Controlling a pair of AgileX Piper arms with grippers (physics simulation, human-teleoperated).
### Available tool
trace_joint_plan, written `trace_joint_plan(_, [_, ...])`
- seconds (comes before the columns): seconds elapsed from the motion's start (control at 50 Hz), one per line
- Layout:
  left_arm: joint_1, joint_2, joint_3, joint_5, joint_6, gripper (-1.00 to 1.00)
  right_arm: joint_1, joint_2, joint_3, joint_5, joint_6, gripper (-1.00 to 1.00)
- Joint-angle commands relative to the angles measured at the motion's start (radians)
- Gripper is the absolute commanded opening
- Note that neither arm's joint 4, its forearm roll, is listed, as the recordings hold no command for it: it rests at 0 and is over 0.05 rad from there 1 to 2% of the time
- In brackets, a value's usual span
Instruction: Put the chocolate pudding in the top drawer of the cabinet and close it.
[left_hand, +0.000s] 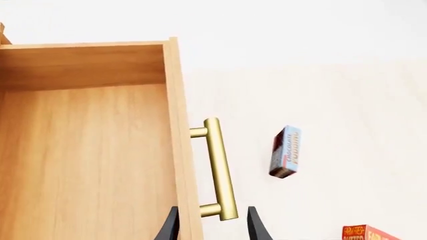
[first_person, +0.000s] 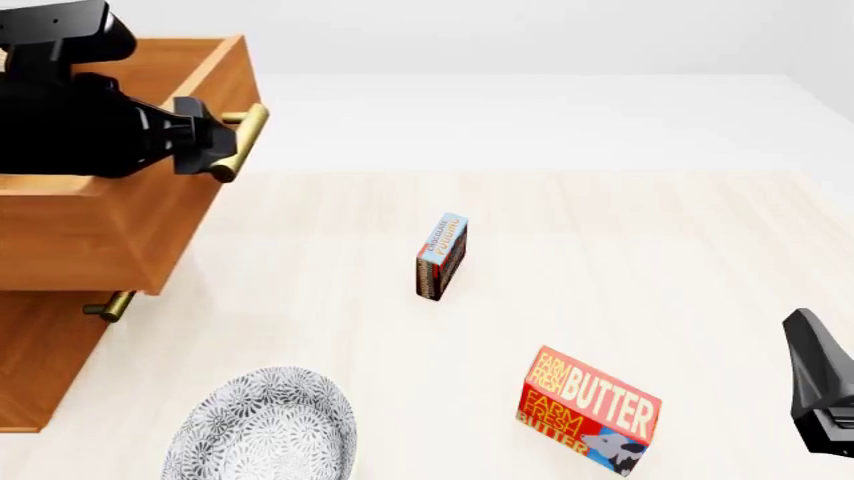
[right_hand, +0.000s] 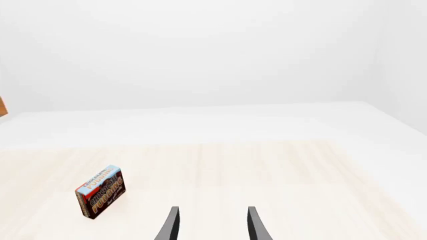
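Note:
The chocolate pudding (first_person: 441, 255) is a small blue and red box standing on edge mid-table, also seen in the left wrist view (left_hand: 287, 152) and the right wrist view (right_hand: 100, 191). The cabinet (first_person: 40, 370) stands at the left. Its top drawer (first_person: 134, 220) is pulled out, and its inside (left_hand: 87, 150) holds nothing. My left gripper (left_hand: 213, 227) is open, with its fingers straddling the drawer front and one end of the brass handle (left_hand: 220, 170). My right gripper (right_hand: 212, 225) is open and holds nothing, low at the right edge (first_person: 803, 335), well away from the pudding.
A red-orange butter box (first_person: 587, 410) lies near the front, right of centre, and its corner shows in the left wrist view (left_hand: 367, 233). A patterned grey plate (first_person: 260, 430) sits at the front left. The lower drawer's handle (first_person: 107, 305) sticks out below the open drawer.

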Motion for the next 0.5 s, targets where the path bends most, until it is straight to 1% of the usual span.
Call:
trace_joint_plan(0.02, [-0.03,0.056,0.026,-0.001,0.035,1.0,0.0,0.0,0.0,0.0,0.0,1.0])
trace_joint_plan(0.5, [-0.062,0.04,0.038,-0.003,0.03,1.0,0.0,0.0,0.0,0.0,0.0,1.0])
